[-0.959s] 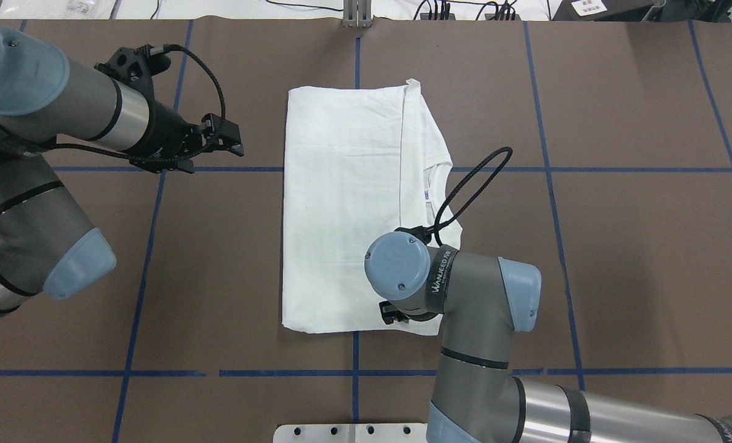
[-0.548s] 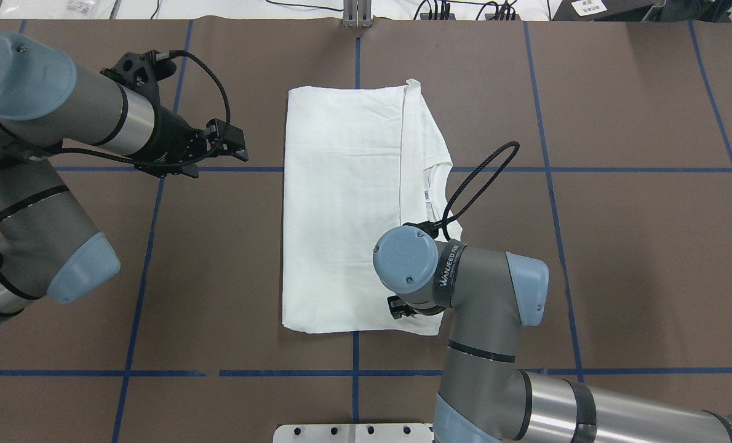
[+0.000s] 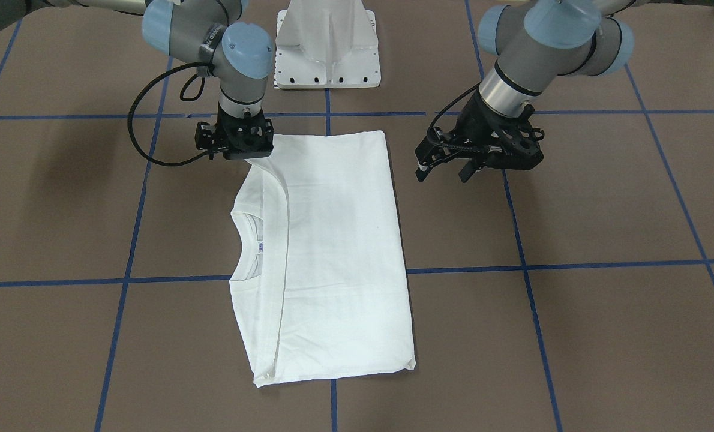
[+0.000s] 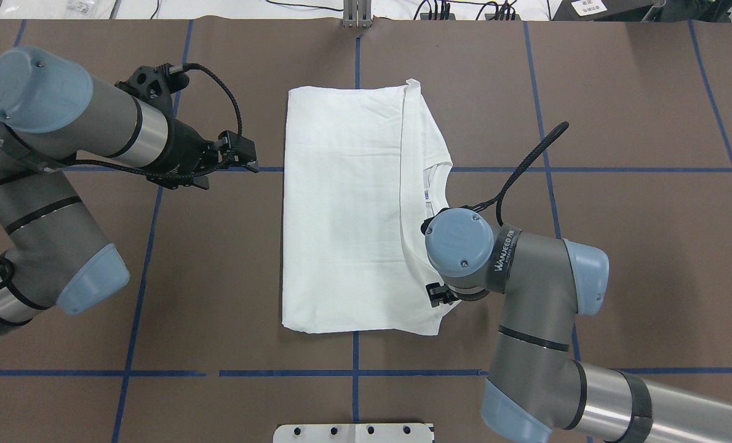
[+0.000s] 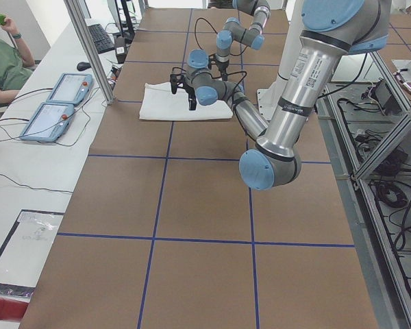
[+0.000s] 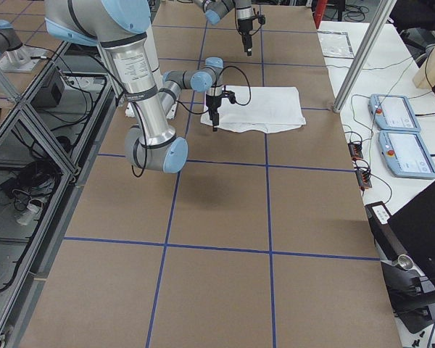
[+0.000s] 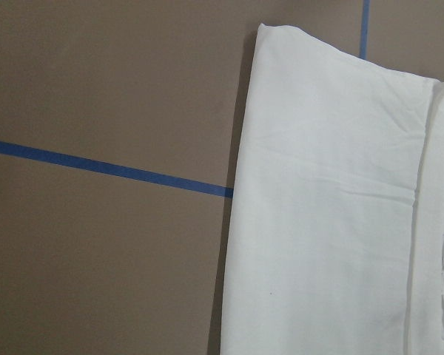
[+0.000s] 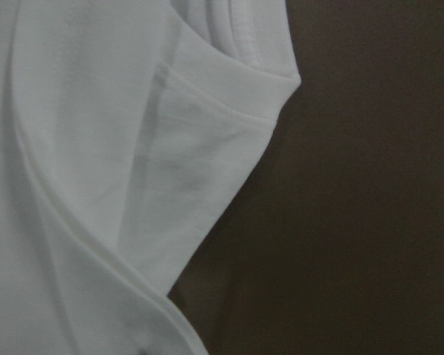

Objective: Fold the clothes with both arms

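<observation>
White T-shirt (image 4: pixel 347 209) lies folded in a rectangle, mid table (image 4: pixel 618 246).
The right tool (image 3: pixel 235 150) is at its robot-side collar corner, grip unreadable; the left tool (image 3: pixel 443 171) hovers spread beside the opposite edge. Pinch every layer squarely before lifting.

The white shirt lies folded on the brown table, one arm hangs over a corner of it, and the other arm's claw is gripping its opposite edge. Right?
Not the gripping. The front-facing view shows the left gripper open over bare table, apart from the edge of the shirt. The shirt does lie folded, with the right gripper over its corner.
</observation>
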Robot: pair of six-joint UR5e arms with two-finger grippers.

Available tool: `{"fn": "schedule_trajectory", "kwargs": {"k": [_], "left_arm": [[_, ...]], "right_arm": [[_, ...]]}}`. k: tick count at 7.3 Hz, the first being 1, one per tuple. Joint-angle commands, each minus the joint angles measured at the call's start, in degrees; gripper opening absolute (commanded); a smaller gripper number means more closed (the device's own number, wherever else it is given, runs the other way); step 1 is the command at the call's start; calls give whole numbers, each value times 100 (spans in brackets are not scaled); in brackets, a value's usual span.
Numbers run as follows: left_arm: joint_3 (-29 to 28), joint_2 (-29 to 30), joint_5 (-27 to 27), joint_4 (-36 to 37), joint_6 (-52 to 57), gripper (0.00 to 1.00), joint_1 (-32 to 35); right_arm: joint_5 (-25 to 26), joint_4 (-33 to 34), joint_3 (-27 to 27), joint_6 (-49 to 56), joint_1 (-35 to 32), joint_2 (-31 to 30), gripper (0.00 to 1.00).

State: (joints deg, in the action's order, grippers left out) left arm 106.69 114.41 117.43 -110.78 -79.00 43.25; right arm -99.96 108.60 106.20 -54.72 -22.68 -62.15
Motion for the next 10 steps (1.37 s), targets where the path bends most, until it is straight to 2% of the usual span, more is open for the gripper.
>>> {"fn": "schedule_trajectory", "kwargs": {"k": [1, 5, 8, 10], "left_arm": [[9, 3, -1, -5, -10, 100, -18], [-26, -6, 8, -5, 25, 100, -18], [-8, -15, -1, 4, 51, 100, -9], [-8, -15, -1, 4, 51, 100, -9]], "right_arm": [[21, -32, 234, 75, -44, -184, 100], [3, -146, 296, 259, -281, 298, 100], [3, -812, -186, 251, -281, 466, 100], [47, -1007, -844, 268, -290, 930, 100]]}}
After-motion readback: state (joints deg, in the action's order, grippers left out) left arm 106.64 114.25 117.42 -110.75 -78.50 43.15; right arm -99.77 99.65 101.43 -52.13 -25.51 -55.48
